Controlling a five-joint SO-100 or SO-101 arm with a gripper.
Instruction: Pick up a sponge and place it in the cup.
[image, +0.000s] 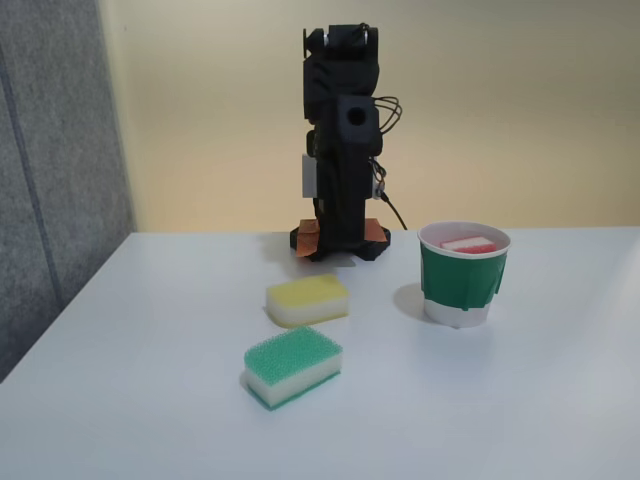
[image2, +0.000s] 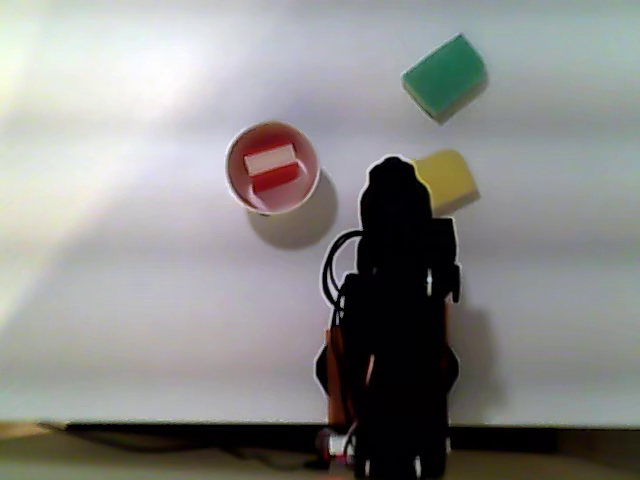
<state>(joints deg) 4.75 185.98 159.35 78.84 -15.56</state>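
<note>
The sponge (image: 468, 243) with its red and white layers lies inside the cup (image: 460, 285), its top showing below the rim. In the other view, from above, the sponge (image2: 272, 168) rests on the bottom of the cup (image2: 302, 196). The cup is green outside and white at the rim and stands upright on the table. The black arm (image: 345, 150) is folded upright over its base, well away from the cup. My gripper (image: 345, 205) is tucked into that dark bulk and its jaws cannot be made out.
A yellow-topped sponge (image: 308, 298) lies just in front of the arm's base, with a green-topped sponge (image: 293, 366) nearer the camera. In the other view the yellow-topped sponge (image2: 447, 178) is partly hidden by the arm (image2: 395, 330). A grey panel (image: 50, 180) borders the white table (image: 500, 400) on the left.
</note>
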